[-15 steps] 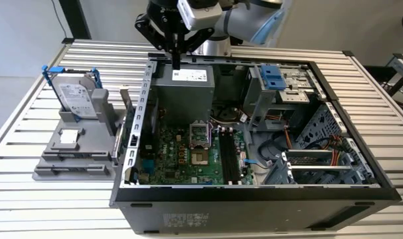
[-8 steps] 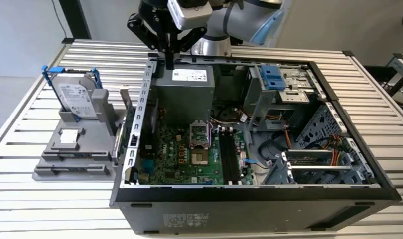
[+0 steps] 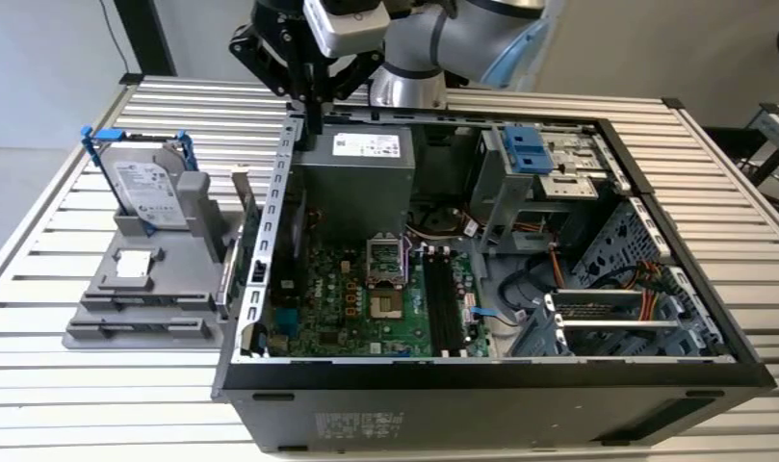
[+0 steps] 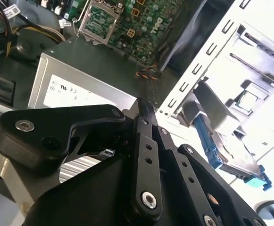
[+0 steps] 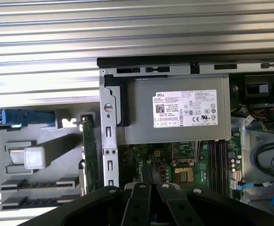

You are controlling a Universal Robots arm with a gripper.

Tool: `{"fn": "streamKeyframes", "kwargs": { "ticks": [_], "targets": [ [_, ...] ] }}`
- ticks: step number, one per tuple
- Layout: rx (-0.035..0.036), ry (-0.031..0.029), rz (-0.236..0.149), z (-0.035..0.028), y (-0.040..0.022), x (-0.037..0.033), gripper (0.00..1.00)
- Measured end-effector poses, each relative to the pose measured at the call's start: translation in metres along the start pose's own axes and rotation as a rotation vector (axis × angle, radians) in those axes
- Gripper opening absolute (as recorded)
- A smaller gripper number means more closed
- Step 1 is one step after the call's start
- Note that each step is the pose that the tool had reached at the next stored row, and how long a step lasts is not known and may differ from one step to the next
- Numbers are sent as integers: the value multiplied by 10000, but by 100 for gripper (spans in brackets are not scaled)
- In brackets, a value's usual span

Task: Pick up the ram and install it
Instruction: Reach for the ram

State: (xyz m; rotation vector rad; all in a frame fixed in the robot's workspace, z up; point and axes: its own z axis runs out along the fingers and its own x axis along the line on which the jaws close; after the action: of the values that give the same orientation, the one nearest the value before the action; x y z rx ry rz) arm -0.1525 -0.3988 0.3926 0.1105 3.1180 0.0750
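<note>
Above case (image 3: 281, 221) rear corner: gripper (image 3: 309, 94), fingers shut on nothing, the ram not held. Handling: hold plumb, clear wall, square to slots (image 3: 437, 303)

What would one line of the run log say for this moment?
gripper: shut, empty | place: over the computer case rim, beside the power supply | ram: not held, not yet installed
</note>
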Motion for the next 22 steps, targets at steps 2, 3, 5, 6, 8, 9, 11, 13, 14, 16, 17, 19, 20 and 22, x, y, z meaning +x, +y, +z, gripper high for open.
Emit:
{"fn": "streamKeyframes", "kwargs": {
  "ticks": [2,3,5,6,8,9,11,13,14,16,17,19,20,22],
  "targets": [
    [0,0,-1,-1,-2,31,0],
    [0,0,-1,-1,-3,46,0],
    [0,1,-1,-2,-6,76,0],
    [1,0,-1,-2,-7,93,0],
    [1,0,0,-3,-9,122,0],
    [0,0,-1,-3,-10,136,0],
    [0,0,0,-4,-12,165,0],
    [0,0,-1,-4,-14,193,0],
    [0,0,-1,-5,-15,207,0],
    [0,0,-1,-5,-17,236,0],
    [0,0,-1,-6,-18,250,0],
    [1,0,-1,-6,-20,278,0],
    [0,0,-1,-7,-21,293,0],
    [0,0,-1,-7,-23,320,0]
  ]
}}
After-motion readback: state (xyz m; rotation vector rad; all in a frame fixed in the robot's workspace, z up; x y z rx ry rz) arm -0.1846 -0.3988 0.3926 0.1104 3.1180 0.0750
